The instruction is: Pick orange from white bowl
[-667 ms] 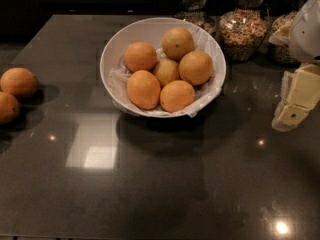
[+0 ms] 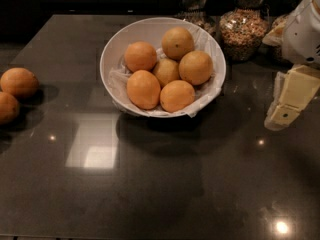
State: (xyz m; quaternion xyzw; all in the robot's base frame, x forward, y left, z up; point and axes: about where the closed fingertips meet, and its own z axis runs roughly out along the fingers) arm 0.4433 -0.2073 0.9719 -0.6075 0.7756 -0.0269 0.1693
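Note:
The white bowl (image 2: 114, 51) with a crumpled white paper lining stands on the dark table at centre back. It holds several oranges, the top one (image 2: 177, 42) at the back and two (image 2: 143, 88) in front. My gripper (image 2: 281, 118), cream-coloured under a white wrist, hangs at the right edge of the view. It is to the right of the bowl, apart from it, above the table and holding nothing that I can see.
Two loose oranges (image 2: 18, 82) lie on the table at the left edge. Glass jars of grain (image 2: 244, 33) stand behind the bowl at the back right, close to the gripper's wrist. The dark table (image 2: 150, 184) extends toward the front.
The gripper has edged slightly to the left, toward the bowl. The bowl and oranges have not moved.

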